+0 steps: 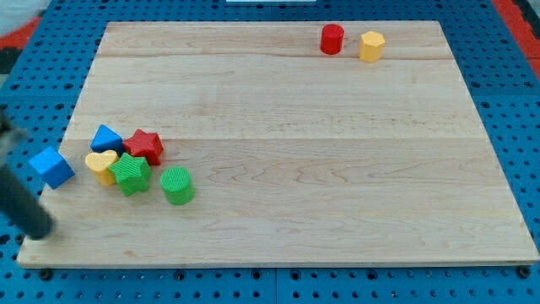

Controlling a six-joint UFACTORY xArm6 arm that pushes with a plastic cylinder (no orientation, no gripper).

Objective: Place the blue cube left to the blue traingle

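A: Wooden worktop (pixel 295 152): where is the blue plastic cube (pixel 51 166)?
B: At the view's left edge, left of the blue plastic triangle (pixel 106 138), slightly apart.
A: My tip (pixel 39 228)?
B: Below-left of the cube, near. No pincer fitted; holds nothing.

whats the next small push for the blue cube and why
Probably none, or only a slight nudge toward the view's top: the blue cube already sits left of the blue triangle, slightly lower, at the board's edge. My tip is below the cube, apart from it.
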